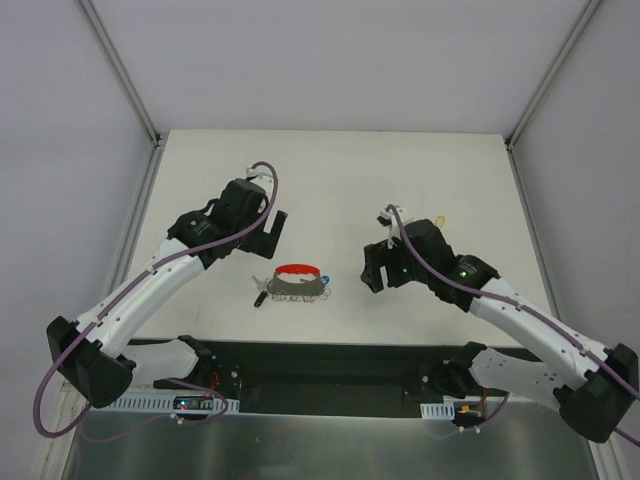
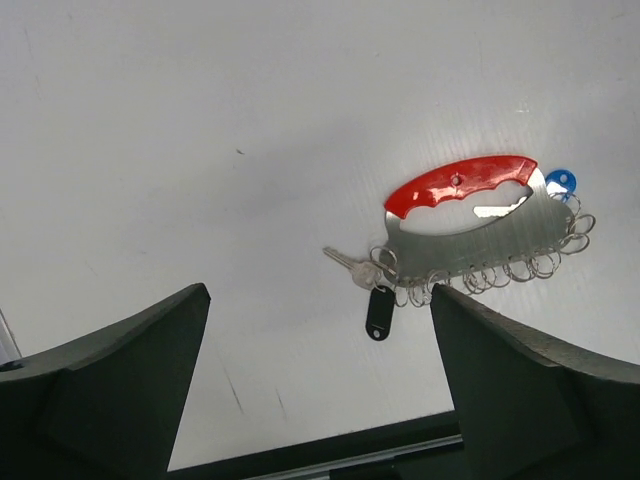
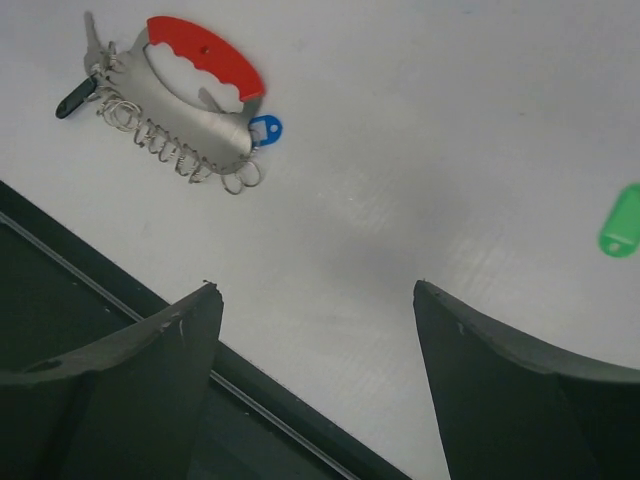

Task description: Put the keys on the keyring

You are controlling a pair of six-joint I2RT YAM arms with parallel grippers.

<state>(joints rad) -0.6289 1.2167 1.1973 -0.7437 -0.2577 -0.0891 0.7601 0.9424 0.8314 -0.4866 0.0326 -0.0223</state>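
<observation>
The keyring (image 1: 298, 285) lies flat on the white table, a grey metal plate with a red curved loop and a row of small wire rings. It also shows in the left wrist view (image 2: 480, 225) and the right wrist view (image 3: 190, 95). A blue key (image 2: 560, 183) sits at its right end, and a silver key with a black tag (image 2: 379, 311) at its left end. A green key (image 3: 622, 220) lies alone on the table. A small yellow key (image 1: 440, 217) shows beyond the right arm. My left gripper (image 1: 272, 232) and right gripper (image 1: 380, 268) are open and empty.
A black strip with a metal rail (image 1: 330, 365) runs along the table's near edge in front of the arm bases. Grey frame posts (image 1: 150, 150) stand at the table's back corners.
</observation>
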